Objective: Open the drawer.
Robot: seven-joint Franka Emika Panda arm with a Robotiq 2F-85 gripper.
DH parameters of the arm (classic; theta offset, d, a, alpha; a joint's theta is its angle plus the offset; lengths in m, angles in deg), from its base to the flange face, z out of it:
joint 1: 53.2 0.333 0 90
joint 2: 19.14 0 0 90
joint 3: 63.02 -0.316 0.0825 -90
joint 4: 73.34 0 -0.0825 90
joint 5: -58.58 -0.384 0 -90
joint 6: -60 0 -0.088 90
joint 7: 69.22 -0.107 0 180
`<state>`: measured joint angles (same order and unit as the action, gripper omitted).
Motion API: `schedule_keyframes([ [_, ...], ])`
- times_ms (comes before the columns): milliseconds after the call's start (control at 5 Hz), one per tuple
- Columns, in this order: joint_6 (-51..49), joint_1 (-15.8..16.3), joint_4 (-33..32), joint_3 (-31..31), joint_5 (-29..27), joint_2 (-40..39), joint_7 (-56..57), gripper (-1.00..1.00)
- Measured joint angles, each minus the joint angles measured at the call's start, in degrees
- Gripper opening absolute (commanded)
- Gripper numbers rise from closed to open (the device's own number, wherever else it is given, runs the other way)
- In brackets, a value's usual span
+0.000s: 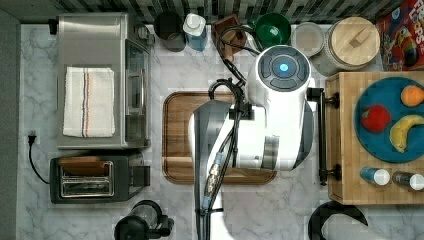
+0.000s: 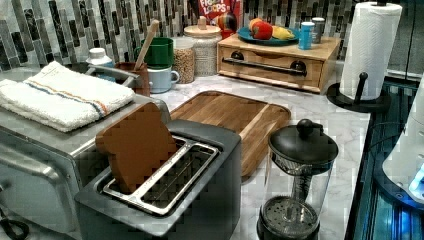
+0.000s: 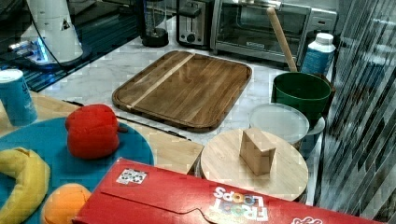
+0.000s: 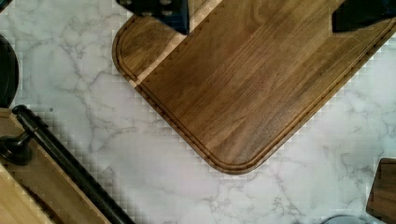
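Note:
The drawer is a light wooden front in the butcher-block cabinet, and it sits flush and closed in the left view. Its long black bar handle runs along the cabinet's side facing the arm, and shows again in the left view as the handle and in the wrist view as the handle. My gripper hangs open over the dark walnut tray, with nothing between its fingertips. It is apart from the handle. In the top view my arm covers the tray's right half.
A blue plate with fruit and two shakers sit on the cabinet top. A toaster oven with a towel, a toaster and a French press stand at the top view's left. Jars, cups and a cereal box line the wall; a paper towel roll stands beside the cabinet.

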<state>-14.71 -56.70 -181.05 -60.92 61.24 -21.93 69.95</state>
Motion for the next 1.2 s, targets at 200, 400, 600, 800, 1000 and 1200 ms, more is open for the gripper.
schedule_keyframes([
  [200,2.78,-0.66,-0.84,0.12,0.0,0.05,2.34,1.0],
  [400,6.52,-0.94,-2.41,1.12,-0.06,0.31,12.09,1.0],
  [600,7.92,-1.85,-3.86,1.64,1.42,0.12,22.7,1.0],
  [800,10.24,-2.93,-5.65,2.84,2.06,-0.36,31.17,1.0],
  [1000,13.29,-5.5,-7.78,3.8,0.42,-0.83,39.93,1.0],
  [1200,13.47,-8.61,-8.34,4.63,0.81,-1.85,46.48,1.0],
])
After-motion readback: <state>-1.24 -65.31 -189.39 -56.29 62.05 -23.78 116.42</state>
